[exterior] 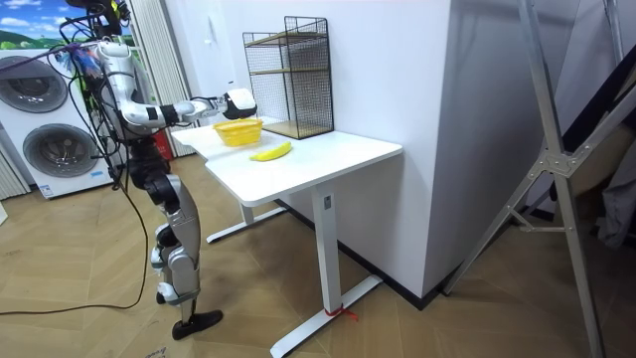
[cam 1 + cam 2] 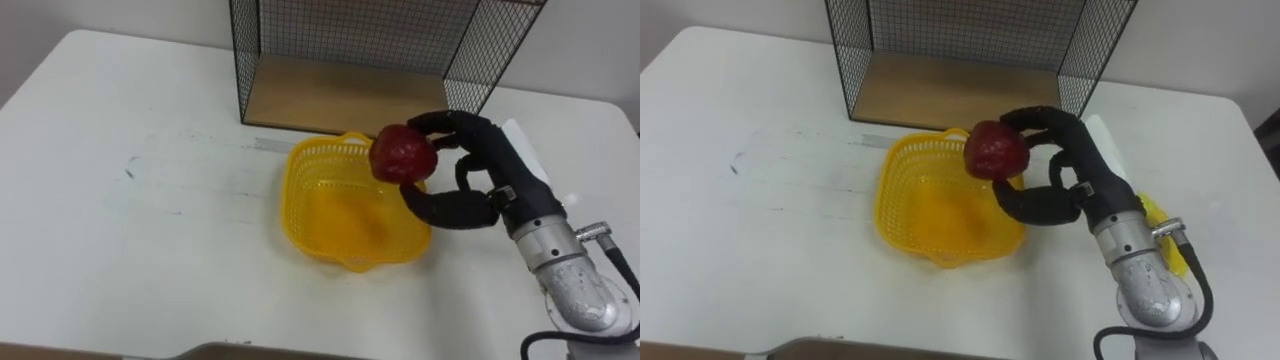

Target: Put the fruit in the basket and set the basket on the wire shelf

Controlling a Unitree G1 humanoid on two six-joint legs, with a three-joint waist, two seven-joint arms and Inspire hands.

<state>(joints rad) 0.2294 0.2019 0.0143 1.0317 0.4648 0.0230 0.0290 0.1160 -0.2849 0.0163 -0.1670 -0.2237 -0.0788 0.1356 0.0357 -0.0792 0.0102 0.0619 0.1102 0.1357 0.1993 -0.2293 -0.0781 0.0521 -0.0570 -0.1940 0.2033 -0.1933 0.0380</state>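
My right hand (image 2: 487,172) comes in from the lower right with its fingers and thumb curled round a dark red apple (image 2: 403,153). It holds the apple just above the right rim of the yellow plastic basket (image 2: 293,215), which stands upright in the middle of the white table (image 2: 130,240). Nothing lies inside the basket. A banana (image 2: 1151,212) rests on the table to the right, mostly hidden behind my forearm; the room view shows this banana (image 1: 270,151) in front of the basket (image 1: 238,131).
The black wire shelf (image 2: 340,95) with a wooden floor stands at the table's back edge, just behind the basket, its front open towards me. In the room view I stand at the table's long front side, and washing machines (image 1: 50,149) are behind me.
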